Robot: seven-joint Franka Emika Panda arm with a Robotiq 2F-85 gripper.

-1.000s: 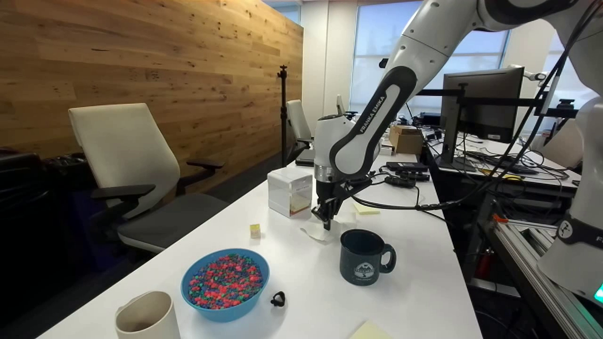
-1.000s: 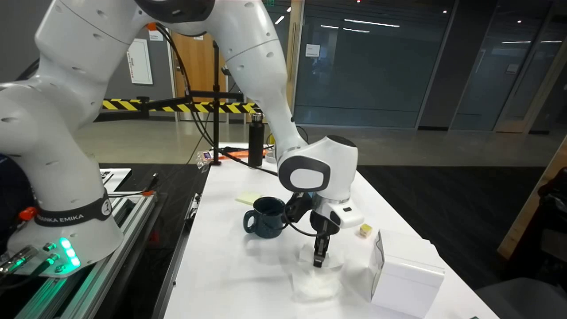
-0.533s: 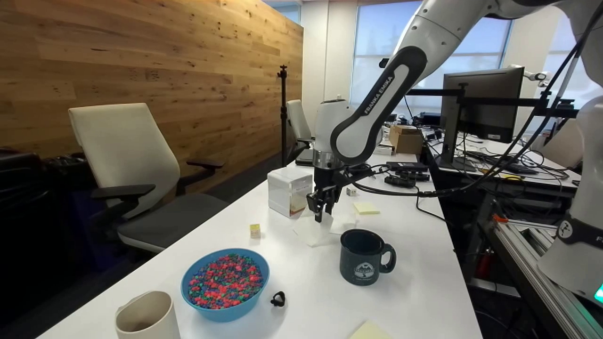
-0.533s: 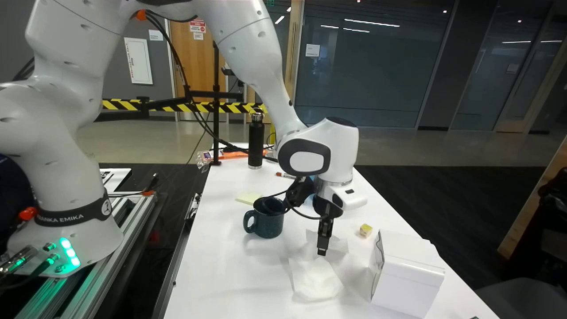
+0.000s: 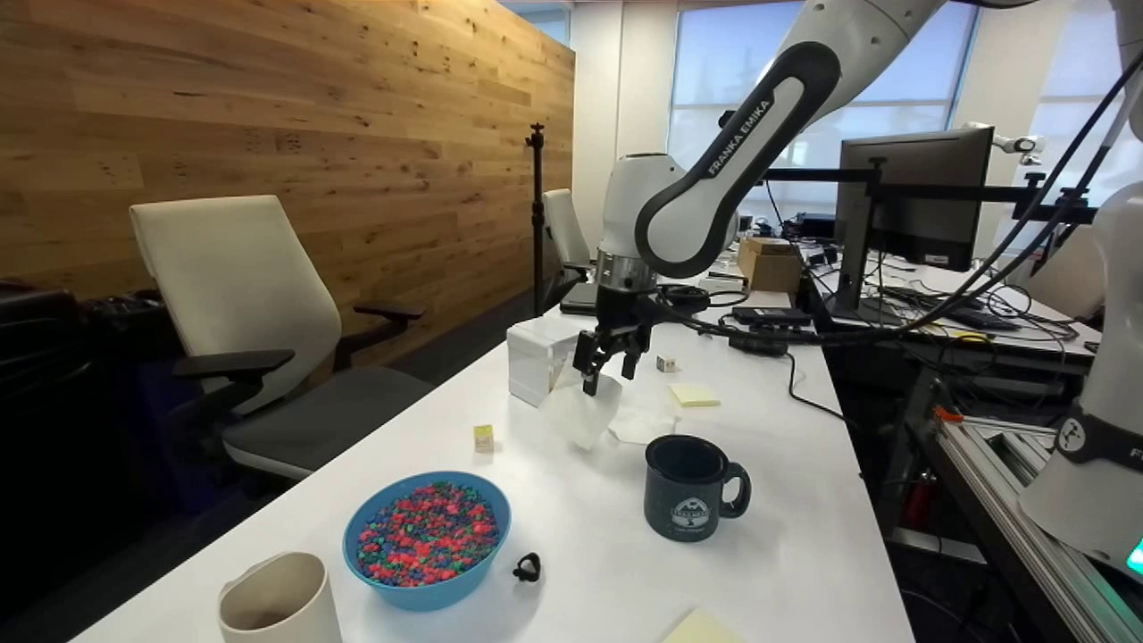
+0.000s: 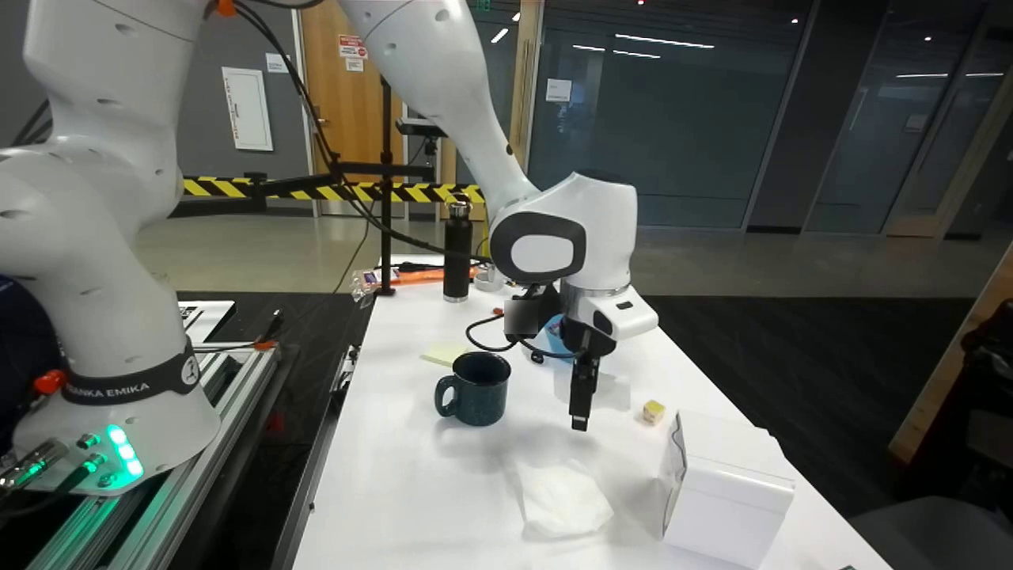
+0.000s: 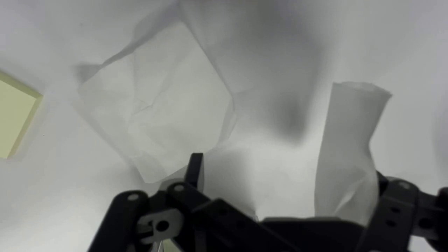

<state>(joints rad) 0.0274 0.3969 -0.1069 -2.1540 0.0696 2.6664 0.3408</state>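
White table (image 5: 795, 580) — dark mug (image 5: 683, 500), blue bowl (image 5: 446, 595), white box (image 6: 728, 507), yellow pad (image 5: 694, 395) on it

White table (image 5: 786, 580): dark mug (image 5: 683, 496) upright; blue bowl (image 5: 438, 597) of red, blue and green bits (image 5: 429, 536), small black piece (image 5: 530, 566) just beside it; beige cup (image 5: 299, 621) near the bowl; yellow-topped cube (image 5: 483, 438) farther along. Pale-backed chair (image 5: 237, 286) alongside, wood-panelled wall (image 5: 357, 134) beyond. In an exterior view, black bottle (image 6: 457, 253) upright, striped barrier tape (image 6: 415, 192) behind
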